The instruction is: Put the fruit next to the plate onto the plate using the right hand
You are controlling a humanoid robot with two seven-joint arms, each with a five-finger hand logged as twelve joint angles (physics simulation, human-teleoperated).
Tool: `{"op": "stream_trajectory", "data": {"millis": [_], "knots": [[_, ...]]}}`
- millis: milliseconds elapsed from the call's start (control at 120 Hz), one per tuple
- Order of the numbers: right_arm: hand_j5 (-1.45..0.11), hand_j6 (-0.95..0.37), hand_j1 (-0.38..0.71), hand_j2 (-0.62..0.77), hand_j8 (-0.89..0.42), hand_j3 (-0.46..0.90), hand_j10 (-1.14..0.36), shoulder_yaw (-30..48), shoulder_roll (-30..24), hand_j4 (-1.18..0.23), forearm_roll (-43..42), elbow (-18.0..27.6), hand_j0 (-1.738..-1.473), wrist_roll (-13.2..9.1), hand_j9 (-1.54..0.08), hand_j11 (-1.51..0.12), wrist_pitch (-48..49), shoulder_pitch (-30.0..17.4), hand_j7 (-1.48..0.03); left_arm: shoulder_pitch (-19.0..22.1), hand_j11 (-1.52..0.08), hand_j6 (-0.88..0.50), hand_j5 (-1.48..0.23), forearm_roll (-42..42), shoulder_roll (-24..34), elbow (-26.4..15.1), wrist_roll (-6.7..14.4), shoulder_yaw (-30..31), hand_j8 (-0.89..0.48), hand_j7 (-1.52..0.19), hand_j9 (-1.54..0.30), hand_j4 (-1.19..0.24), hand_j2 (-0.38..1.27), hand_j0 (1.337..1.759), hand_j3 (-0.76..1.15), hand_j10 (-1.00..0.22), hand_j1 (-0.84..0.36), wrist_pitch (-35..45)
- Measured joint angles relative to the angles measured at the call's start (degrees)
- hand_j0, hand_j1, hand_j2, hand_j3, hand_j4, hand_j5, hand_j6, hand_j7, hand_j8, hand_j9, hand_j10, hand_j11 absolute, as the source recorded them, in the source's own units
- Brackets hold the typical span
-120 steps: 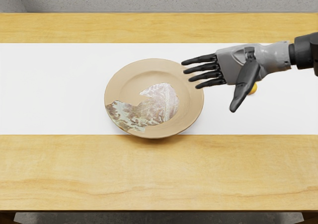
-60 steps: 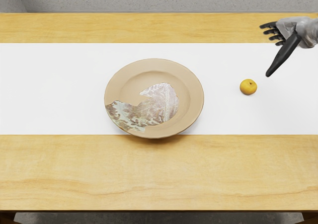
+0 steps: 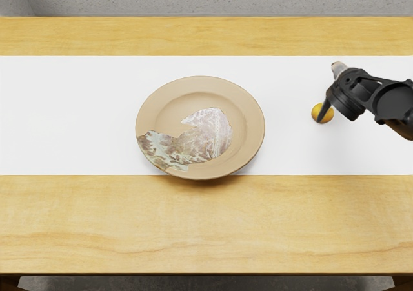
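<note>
No text, label, brand, number or sign can be read anywhere in the head view. The only marking is a mottled brown-and-grey patch on the tan round ceramic plate (image 3: 173, 104), and it forms no letters or figures.

Orange-yellow fruit (image 3: 320, 115) just beside the black right hand (image 3: 352, 95); well left, a tan plate (image 3: 153, 105), seemingly marbled brown-grey.
</note>
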Motion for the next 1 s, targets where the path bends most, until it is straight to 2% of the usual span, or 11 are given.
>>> {"op": "stream_trajectory", "data": {"millis": [342,825,1000], "knots": [[-0.01,-0.01,-0.34,0.0,-0.01,0.0,-0.01,0.01,3.78,-0.01,-1.4,-2.95,-1.658,0.0,-0.01,-0.01,-0.97,-1.9,-0.01,0.0,0.0,0.0,0.0,0.0,0.0,0.0,0.0,0.0,0.0,0.0,0.0,0.0,0.0,1.658,0.0,0.0,0.35,0.0],[-0.02,-0.02,-0.33,0.0,-0.02,0.0,-0.02,-0.27,3.36,-0.02,-1.08,-2.87,-1.658,0.0,-0.02,-0.02,4.49,-1.62,-0.02,0.0,0.0,0.0,0.0,0.0,0.0,0.0,-0.01,0.0,0.0,0.0,0.0,0.0,0.0,1.658,0.0,0.0,0.35,0.0],[-0.06,-0.05,-0.29,-0.01,-0.05,0.0,-0.05,-0.25,2.77,-0.05,-1.39,-2.94,-1.658,0.0,-0.06,-0.06,4.62,-1.6,-0.06,0.0,0.0,0.0,0.0,0.0,0.0,0.0,0.01,0.0,0.0,0.0,0.0,0.0,0.0,1.658,0.0,0.0,0.35,0.0]]}}
